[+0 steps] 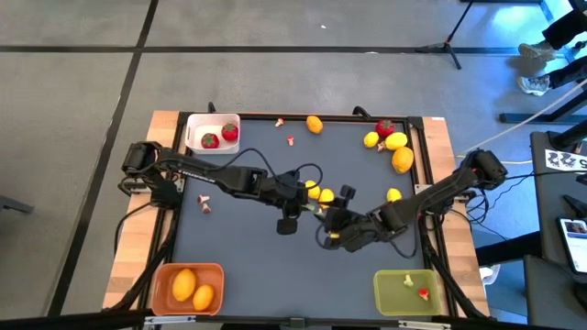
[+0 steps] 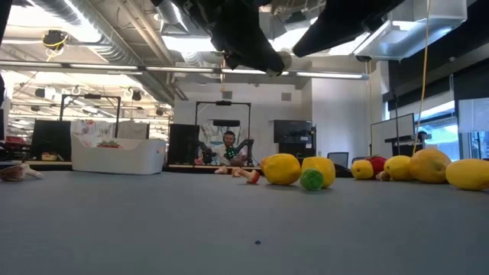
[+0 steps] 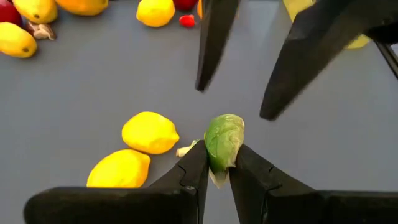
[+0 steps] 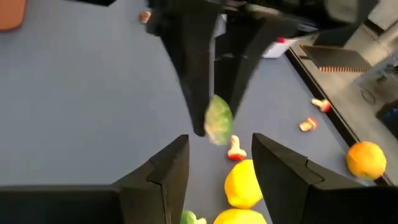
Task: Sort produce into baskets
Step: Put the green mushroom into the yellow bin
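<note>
— Pinching a green sprout [image 3: 223,142] in my left gripper [image 3: 217,163], lifted over mid-table, above two lemons [image 3: 149,132].
— And your right gripper [image 4: 217,158]?
— Parted, empty, facing that sprout closely.

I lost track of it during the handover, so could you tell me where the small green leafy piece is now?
The green leafy piece is pinched in the left claw, mid-table above two lemons, with the open right claw facing it.
</note>
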You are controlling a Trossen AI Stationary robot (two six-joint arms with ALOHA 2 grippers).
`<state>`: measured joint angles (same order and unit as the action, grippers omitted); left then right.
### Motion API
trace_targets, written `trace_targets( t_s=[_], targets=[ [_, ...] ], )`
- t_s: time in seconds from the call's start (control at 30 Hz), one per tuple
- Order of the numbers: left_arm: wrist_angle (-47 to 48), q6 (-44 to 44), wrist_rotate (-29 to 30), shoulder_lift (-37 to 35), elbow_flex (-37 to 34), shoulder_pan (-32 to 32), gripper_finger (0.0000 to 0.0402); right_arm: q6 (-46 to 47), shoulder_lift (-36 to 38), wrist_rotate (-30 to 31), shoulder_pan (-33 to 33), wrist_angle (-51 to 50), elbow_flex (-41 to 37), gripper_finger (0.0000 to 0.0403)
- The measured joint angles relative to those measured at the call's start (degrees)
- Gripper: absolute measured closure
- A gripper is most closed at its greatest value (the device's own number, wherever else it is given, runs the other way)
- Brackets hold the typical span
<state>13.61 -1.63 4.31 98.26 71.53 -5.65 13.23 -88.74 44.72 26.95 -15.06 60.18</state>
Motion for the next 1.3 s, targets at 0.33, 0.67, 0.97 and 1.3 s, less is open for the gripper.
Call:
trace_targets(
  t_s=[0.33, 0.67, 0.97, 1.3],
  targets=[
    [-0.59, 2.22, 0.03, 0.0, 0.0, -1.5, 0.0347, -1.75, -1.94, -2.75, -1.86, 2.32, 0.0, 0.0242],
    [-0.31, 2.78, -0.28, -0.02, 0.0, -1.49, 0.0347, -6.07, -1.95, -7.01, -2.92, 4.23, -0.09, 0.0352],
    [-0.27, 3.63, -0.24, -0.04, 0.0, -1.59, 0.0336, -6.49, -1.95, -6.89, -2.94, 4.34, -0.11, 0.0372],
    [-0.83, 3.91, -0.21, -0.02, 0.0, -1.64, 0.0221, -7.57, -1.86, -6.24, -3.0, 5.02, -0.01, 0.0372]
  ],
)
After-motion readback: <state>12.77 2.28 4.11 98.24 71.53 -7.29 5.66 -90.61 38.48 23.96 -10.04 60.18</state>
